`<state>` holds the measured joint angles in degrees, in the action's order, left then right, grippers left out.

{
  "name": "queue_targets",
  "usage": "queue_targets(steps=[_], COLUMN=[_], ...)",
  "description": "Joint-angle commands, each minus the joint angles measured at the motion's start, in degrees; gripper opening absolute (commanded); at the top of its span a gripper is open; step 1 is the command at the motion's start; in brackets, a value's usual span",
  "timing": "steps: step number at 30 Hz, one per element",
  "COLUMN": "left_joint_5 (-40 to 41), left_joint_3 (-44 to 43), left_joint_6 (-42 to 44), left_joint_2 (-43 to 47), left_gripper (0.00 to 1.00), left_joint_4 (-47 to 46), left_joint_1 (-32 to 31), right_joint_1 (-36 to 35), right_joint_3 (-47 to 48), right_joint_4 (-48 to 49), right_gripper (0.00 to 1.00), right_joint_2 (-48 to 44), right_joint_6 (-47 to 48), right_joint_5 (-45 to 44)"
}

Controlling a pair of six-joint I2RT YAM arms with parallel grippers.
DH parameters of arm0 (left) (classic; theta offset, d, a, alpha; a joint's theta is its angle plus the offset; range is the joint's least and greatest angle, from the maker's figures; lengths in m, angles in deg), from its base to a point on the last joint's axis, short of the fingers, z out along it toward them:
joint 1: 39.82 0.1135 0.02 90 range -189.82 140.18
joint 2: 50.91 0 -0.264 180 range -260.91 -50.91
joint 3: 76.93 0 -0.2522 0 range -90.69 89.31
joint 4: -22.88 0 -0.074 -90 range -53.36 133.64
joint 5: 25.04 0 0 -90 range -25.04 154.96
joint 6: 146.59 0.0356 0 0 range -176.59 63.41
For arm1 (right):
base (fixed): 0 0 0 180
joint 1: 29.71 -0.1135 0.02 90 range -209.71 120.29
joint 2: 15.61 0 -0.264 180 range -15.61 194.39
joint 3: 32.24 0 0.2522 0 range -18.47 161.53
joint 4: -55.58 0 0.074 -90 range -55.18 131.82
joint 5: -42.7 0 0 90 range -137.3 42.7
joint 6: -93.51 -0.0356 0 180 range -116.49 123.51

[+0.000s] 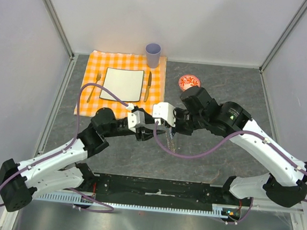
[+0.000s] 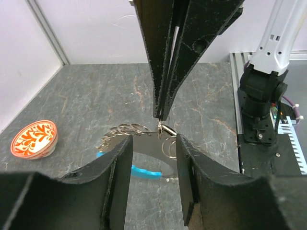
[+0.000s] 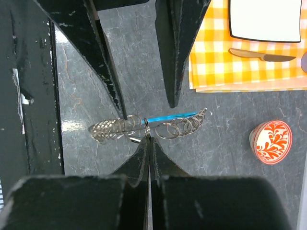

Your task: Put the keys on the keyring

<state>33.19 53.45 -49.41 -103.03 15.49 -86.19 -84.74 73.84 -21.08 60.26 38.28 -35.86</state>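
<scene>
The keyring [image 3: 144,125], a run of grey metal coils and loose rings with a blue plastic segment [image 3: 170,115], is hanging in the air well above the middle of the bench [image 1: 225,89], between the near edge and the cloth. The right gripper [image 3: 148,139] is pinching one of its small rings, with its jaws pressed fully together on the wire. The left gripper [image 2: 153,141] is standing about half open and straddling the keyring; one of its fingertips [image 3: 123,114] is appearing to touch the coiled end while the other is hovering just over the blue segment, and it is not clamping anything. No key is making itself out clearly among the rings. A red patterned bowl [image 3: 271,142] is sitting well apart from the keyring, toward the far edge. Beside the bowl, an orange checked cloth [image 1: 90,96] is lying against the far edge, carrying a white square plate [image 1: 123,84] flanked by a fork [image 1: 95,85] and a table knife [image 1: 148,86], with a blue cup [image 1: 153,54] standing at its far right corner.
</scene>
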Motion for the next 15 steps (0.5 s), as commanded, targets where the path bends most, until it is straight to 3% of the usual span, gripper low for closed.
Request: queue_targets(steps=[1, 15], left_joint_5=[-5.1, -6.6], left_joint_3=[-3.3, -4.3], left_joint_6=[1.7, -0.7], left_joint_2=[-1.8, -5.2], left_gripper=[0.46, 0.37], left_joint_4=[-1.6, -4.3], left_joint_1=[-0.2, -0.2], right_joint_1=[-0.7, -0.8], right_joint_3=[2.0, -0.2], right_joint_4=[1.4, 3.2], right_gripper=[0.00, 0.00], right_joint_2=[-0.2, -0.9], right_joint_6=[0.7, 0.8], right_joint_5=[-1.3, -0.3])
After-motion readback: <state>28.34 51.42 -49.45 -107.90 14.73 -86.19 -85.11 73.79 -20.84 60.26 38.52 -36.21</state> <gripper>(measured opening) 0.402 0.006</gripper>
